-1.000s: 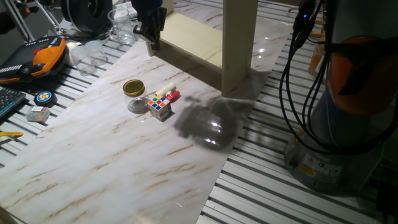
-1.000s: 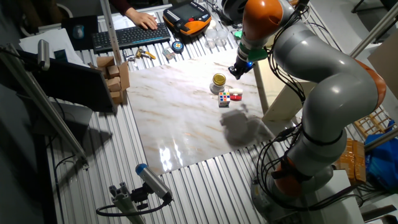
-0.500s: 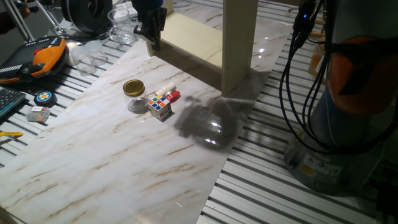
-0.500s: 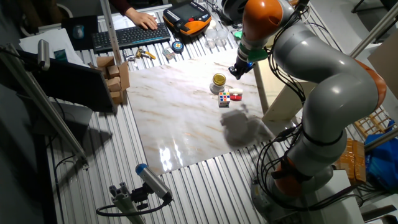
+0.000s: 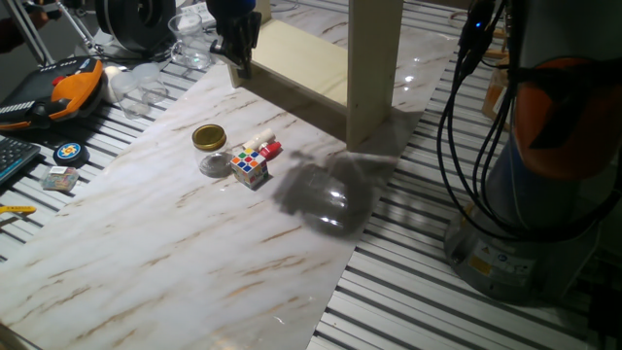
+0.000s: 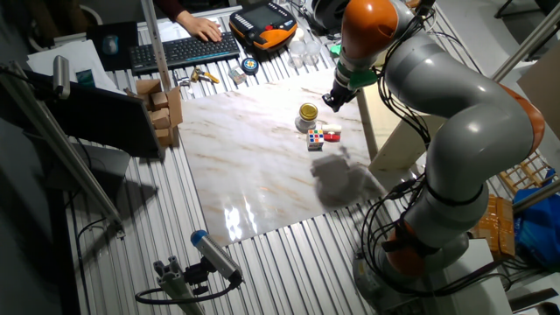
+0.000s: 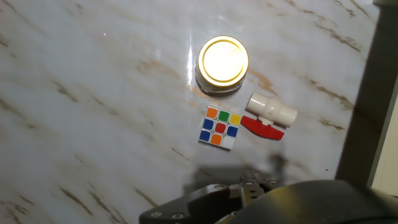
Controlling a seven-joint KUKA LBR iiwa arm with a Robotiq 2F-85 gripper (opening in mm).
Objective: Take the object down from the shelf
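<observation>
The cream shelf (image 5: 303,60) stands at the far side of the marble table, with an upright panel (image 5: 374,68); it also shows in the other fixed view (image 6: 389,118). I see nothing on its boards. My gripper (image 5: 238,60) hangs by the shelf's left end, above the table, fingers close together and empty; it also shows in the other fixed view (image 6: 333,98). Below it on the table lie a gold-lidded jar (image 7: 222,62), a colour cube (image 7: 219,127) and a white-and-red plastic piece (image 7: 268,113).
The jar (image 5: 208,139), the cube (image 5: 250,166) and the plastic piece (image 5: 265,148) sit together mid-table. Clear plastic cups (image 5: 185,39), an orange pendant (image 5: 68,87) and a keyboard (image 6: 184,51) lie off the marble board's far side. The arm's base (image 5: 544,146) stands at the right.
</observation>
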